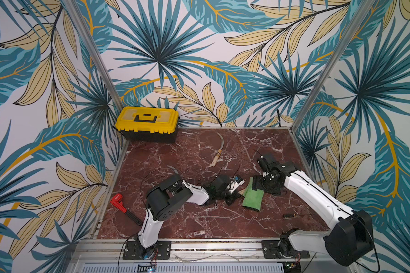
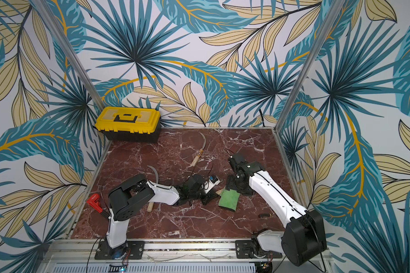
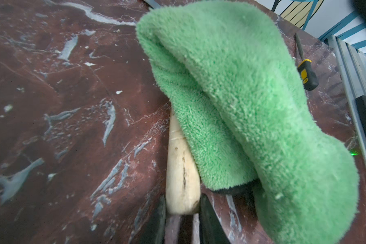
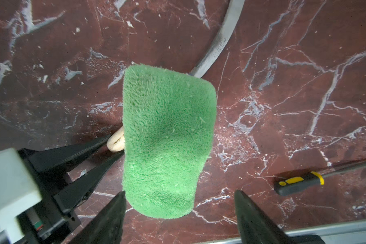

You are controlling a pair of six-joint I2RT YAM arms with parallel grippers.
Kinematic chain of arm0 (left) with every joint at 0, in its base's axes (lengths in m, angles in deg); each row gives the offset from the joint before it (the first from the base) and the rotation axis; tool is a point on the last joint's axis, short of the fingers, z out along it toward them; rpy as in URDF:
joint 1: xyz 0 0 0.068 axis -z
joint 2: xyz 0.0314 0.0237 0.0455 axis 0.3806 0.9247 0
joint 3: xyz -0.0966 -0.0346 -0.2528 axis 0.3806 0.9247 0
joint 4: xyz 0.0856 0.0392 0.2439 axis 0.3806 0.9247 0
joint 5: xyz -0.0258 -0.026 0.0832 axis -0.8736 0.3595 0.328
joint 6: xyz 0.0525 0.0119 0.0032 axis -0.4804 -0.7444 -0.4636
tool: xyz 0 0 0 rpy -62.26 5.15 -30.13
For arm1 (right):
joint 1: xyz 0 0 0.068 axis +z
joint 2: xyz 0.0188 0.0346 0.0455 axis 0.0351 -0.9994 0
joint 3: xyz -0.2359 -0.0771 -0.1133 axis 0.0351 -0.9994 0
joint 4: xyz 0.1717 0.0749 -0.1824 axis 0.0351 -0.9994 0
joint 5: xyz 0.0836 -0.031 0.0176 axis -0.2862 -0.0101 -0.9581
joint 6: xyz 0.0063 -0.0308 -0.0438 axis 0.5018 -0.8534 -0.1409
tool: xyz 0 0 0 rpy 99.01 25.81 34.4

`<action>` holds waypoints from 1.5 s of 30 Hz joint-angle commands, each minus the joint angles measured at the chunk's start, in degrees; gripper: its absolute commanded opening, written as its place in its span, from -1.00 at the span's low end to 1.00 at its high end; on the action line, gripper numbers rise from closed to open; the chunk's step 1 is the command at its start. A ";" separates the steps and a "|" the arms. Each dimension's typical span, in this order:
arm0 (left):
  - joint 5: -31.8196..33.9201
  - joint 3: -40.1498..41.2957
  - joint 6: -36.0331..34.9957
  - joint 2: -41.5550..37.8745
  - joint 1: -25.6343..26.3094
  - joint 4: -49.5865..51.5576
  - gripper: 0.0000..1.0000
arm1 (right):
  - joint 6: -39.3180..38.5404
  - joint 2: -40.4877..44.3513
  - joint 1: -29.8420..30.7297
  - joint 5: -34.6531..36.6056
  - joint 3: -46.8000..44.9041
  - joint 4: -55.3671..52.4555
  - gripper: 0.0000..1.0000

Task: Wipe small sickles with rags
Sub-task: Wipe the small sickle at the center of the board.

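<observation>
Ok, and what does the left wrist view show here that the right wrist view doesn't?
Left wrist only: a long stretch of the sickle's pale handle, cracked, the dark edge of the green rag, and some wallpaper. Right wrist only: a long stretch of the curved blade emerging past the rag, and the right claw open, its fingers straddling one end of the rag. Both: the rag lying over the sickle, the left claw shut on the handle's end, the screwdriver and the marble table.
</observation>
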 commanded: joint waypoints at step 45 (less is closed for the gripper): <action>-1.42 1.67 0.65 3.24 -0.52 0.12 -1.00 | -6.12 -25.75 -5.18 -1.37 3.99 11.91 -0.75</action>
